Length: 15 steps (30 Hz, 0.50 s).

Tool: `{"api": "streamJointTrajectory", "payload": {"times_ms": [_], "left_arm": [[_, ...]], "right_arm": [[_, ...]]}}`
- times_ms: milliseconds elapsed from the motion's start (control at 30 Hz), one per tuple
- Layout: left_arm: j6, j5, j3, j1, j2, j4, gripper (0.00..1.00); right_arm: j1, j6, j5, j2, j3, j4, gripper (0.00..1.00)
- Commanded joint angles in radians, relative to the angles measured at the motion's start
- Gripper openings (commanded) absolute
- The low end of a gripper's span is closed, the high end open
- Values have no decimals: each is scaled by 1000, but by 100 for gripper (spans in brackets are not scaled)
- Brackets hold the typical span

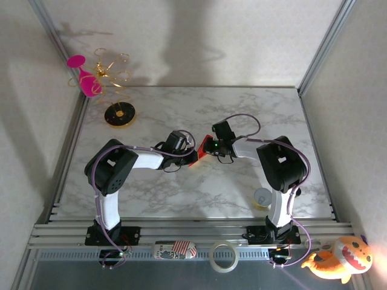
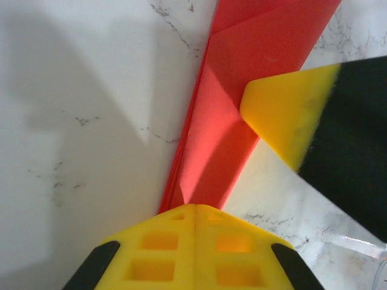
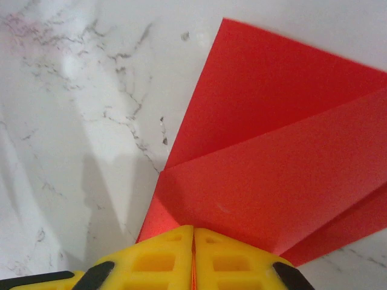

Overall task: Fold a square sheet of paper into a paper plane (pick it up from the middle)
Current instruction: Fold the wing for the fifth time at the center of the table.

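The paper is sitting at the middle of the table, already creased into a long, narrow stack of layers, with both claws meeting over it. Whether it is resting on the marble or hanging just above it is hard to tell. The left claw is pressed together and pinching the narrow end of the fold. The right claw is slightly open, at the edge where two flaps are overlapping. Its yellow finger is showing in the left wrist view, lying against the paper from the side.

The paper is looking thin, light and limp. It is likely to crease wherever it is squeezed, to slide on the smooth marble when pushed, and to tear if the two claws pull apart. The stacked creases are probably the stiffest places to hold, while single flaps are likely to sag.

Open marble is lying all round the paper. The cup is standing near the right arm's base. The black disc and the glass are sitting close together at the far left. The tight spot is between the claws themselves, which are working nearly tip to tip.
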Motion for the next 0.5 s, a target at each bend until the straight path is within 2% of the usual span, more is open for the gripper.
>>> {"api": "streamJointTrajectory", "payload": {"times_ms": [0,267,467], "left_arm": [[26,-55,-12,5,53,-128,0],[23,-52,-19,4,50,-125,0],[17,-52,-25,4,50,-124,0]], "right_arm": [[-18,-16,4,-24,42,-14,11],[-60,12,69,13,-8,-15,11],[-72,45,70,19,-88,42,11]]}}
